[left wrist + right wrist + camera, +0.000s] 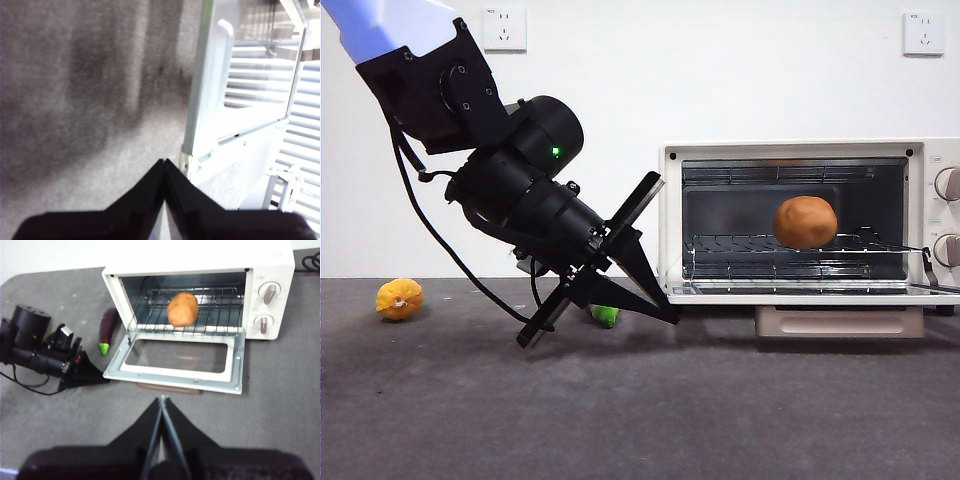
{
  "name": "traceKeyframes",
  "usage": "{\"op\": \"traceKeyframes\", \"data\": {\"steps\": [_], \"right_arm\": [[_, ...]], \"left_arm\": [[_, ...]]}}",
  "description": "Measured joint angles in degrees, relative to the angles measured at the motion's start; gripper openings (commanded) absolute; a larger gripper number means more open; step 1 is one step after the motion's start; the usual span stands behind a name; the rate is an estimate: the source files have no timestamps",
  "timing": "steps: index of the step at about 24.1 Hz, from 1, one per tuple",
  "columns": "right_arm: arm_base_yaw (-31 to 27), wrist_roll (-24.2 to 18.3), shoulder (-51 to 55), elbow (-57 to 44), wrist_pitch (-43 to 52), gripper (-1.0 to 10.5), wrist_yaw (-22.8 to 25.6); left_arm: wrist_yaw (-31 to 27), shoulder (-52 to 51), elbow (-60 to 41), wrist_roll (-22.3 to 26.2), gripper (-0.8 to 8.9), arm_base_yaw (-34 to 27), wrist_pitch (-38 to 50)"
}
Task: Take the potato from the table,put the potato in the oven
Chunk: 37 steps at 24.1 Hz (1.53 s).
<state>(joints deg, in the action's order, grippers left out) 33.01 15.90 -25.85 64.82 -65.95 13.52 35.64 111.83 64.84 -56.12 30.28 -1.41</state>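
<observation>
Potato [805, 221] resting on oven [280, 270] rack, firm, smooth, likely rolling, best gripped across its middle; left gripper [655, 300] pinched empty beside door corner, right gripper [162, 405] likewise closed.

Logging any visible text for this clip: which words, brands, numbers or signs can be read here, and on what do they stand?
No text reads clearly in any view.
Oven: a faint mark at the top of its front panel, too washed out to read.
Knobs: small marks around them, too small to read.
Wall sockets: no readable lettering.
Left gripper and right gripper: no labels visible.
</observation>
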Motion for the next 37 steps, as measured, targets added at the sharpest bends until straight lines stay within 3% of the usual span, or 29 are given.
{"op": "traceKeyframes", "data": {"steps": [21,37], "right_arm": [[0.0,0.0,0.0,0.0,-0.48,-0.1,0.0],[0.0,0.0,0.0,0.0,-0.48,-0.1,0.0]], "left_arm": [[2.73,0.07,0.83,-6.86,-0.07,0.0,7.04],[0.68,0.09,14.86,-8.46,-0.07,0.26,8.11]]}}
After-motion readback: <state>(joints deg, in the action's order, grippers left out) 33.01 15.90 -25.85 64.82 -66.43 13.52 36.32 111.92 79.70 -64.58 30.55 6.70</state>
